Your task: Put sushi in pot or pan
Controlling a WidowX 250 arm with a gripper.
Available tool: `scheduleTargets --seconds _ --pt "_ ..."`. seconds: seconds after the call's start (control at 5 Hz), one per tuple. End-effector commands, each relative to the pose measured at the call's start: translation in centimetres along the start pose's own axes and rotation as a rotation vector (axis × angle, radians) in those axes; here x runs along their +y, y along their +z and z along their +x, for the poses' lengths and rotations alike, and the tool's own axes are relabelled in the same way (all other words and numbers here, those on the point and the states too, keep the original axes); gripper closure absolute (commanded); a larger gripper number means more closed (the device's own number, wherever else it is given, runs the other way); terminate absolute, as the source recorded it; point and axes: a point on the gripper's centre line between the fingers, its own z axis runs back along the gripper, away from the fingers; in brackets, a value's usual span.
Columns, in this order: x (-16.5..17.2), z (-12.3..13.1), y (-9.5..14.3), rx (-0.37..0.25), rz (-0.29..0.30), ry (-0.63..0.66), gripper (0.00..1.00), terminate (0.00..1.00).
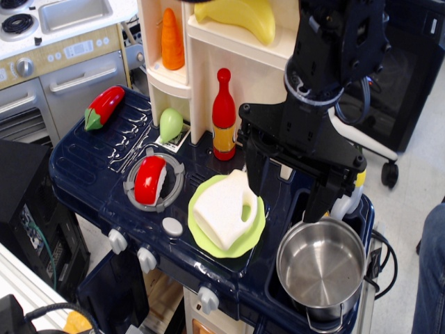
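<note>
The sushi (149, 179), with a glossy red top and a white base, lies on its side on the grey burner ring (174, 191) at the left of the dark blue toy stove. The shiny steel pot (321, 263) stands empty in the sink recess at the front right. My gripper (285, 191) hangs from the black arm above the stove's right half, just behind the pot and well to the right of the sushi. Its jaws stand apart and hold nothing.
A white jug (226, 209) lies on a lime-green plate (201, 233) between the sushi and the pot. A tall red bottle (223, 115), a green pear (170, 124) and a red chili (104, 108) stand behind. A shelf holds a carrot (172, 38) and a banana (240, 17).
</note>
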Motion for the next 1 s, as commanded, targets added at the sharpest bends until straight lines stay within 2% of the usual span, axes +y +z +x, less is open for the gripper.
scheduleTargets --seconds 0.0,0.2,0.4,0.6,0.8 --pt "0.0 0.0 0.0 0.000 0.000 0.000 0.00 0.00" --pt "5.0 1.2 0.7 0.006 0.044 -0.008 0.00 0.00" --pt "9.0 1.9 -0.1 0.002 0.133 0.042 0.00 0.00" --pt "12.0 1.6 -1.9 -0.024 0.171 0.129 0.00 0.00" --pt "15.0 1.7 -3.2 -0.011 0.151 0.106 0.00 0.00"
